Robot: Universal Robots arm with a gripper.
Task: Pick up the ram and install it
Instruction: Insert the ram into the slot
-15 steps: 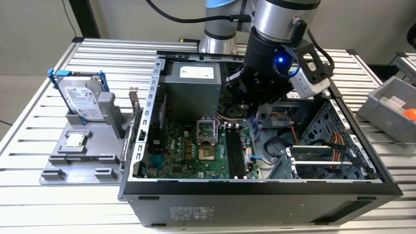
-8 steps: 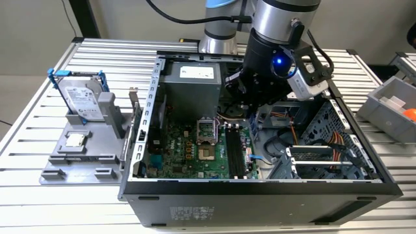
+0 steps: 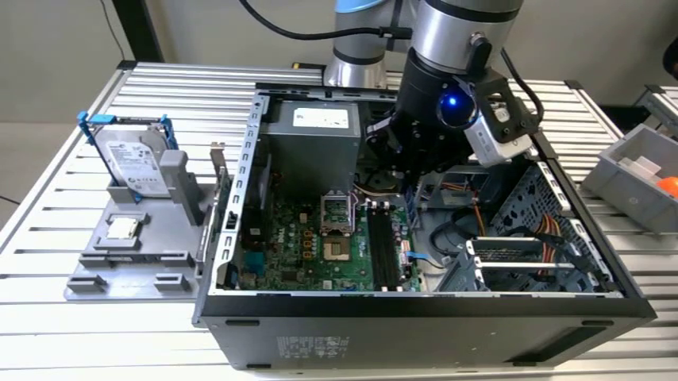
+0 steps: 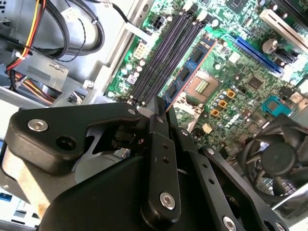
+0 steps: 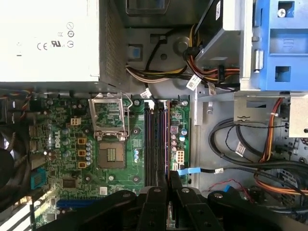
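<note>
Arm [image 3: 450, 48]: reached down into the computer case [image 3: 424, 305] from above; in the exterior view its lower end was lost in shadow inside the case.
Gripper [image 4: 162, 111]: inside the case, over the motherboard [image 3: 307, 246]; fingers drawn together and clamped on one end of the ram.
Ram [image 4: 190, 65]: inside the case, held on edge by the gripper; a long thin board with black chips, running parallel to the memory slots [image 5: 151, 139]. The first wrist view showed it edge-on, as little more than a thin line. Which slot it stood over could not be told, nor whether its lower edge touched one.
Processor socket [image 5: 109, 154]: inside the case, beside the slots, frame raised.
Power supply [image 5: 48, 38]: inside the case, cut off at the frame edge.
Cables [image 5: 240, 149]: inside the case, bundled, partly hidden under the drive bay.
Fan [image 4: 279, 159]: inside the case, partly covered by the gripper's body.
Hard drive [image 3: 136, 163]: outside the case, on the exterior view's left, upright in a grey holder [image 3: 127, 274].
Processor chip [image 3: 124, 228]: outside the case, lying flat on the same holder.
Bin [image 3: 636, 167]: outside the case, on the exterior view's right, cut off; contents unclear.
</note>
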